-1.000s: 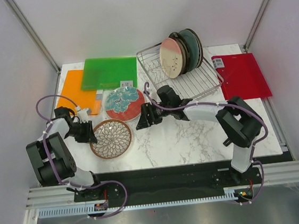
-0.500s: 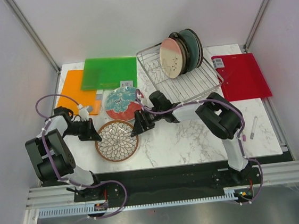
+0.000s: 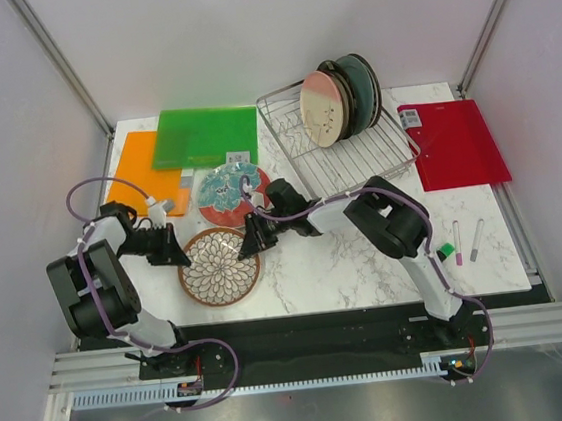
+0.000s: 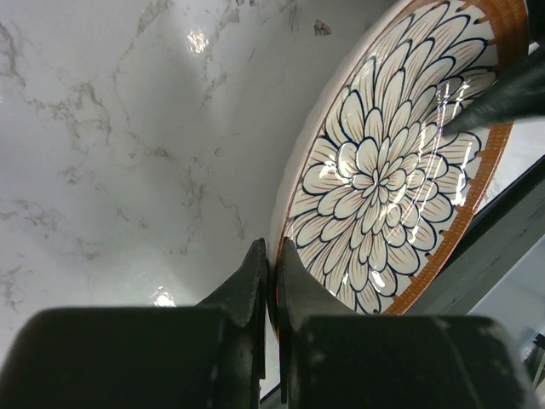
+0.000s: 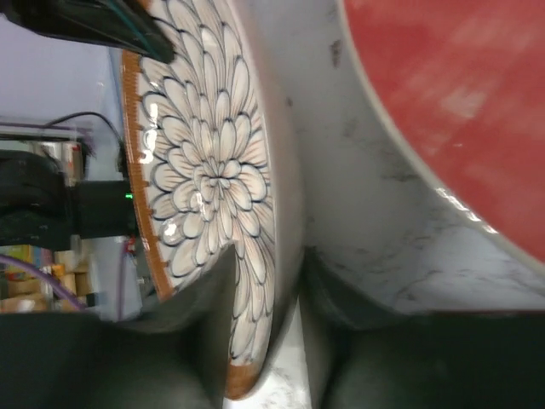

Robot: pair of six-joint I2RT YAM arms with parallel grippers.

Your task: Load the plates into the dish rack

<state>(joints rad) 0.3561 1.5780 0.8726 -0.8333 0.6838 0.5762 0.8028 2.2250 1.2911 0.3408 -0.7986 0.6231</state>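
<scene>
A white marble tabletop point(image 3: 347, 264) sits inside a pale-walled enclosure framed by metal posts, with both arms reaching in from the 6 o'clock edge. The brown petal-pattern plate point(image 3: 220, 266) lies at about 7 o'clock. The left gripper point(image 3: 179, 255) is pinched tight on the plate's rim at its 9 o'clock side. The right gripper point(image 3: 249, 246) is closing on the rim at 2 o'clock, one finger on the patterned face and one just outside the rim. Just beyond, near the middle of the tabletop, lies the red plate with teal flowers point(image 3: 229, 196). The silver dish rack point(image 3: 356, 162) stands at 1 o'clock, holding the pink-cream plate point(image 3: 323, 109) upright with darker plates behind it. A green board point(image 3: 205, 136) lies at 11 o'clock, overlapping an orange board point(image 3: 141, 170) at 10 o'clock. A red board point(image 3: 455, 142) is at 2 o'clock, and two pens point(image 3: 476, 238) rest at 4 o'clock.
</scene>
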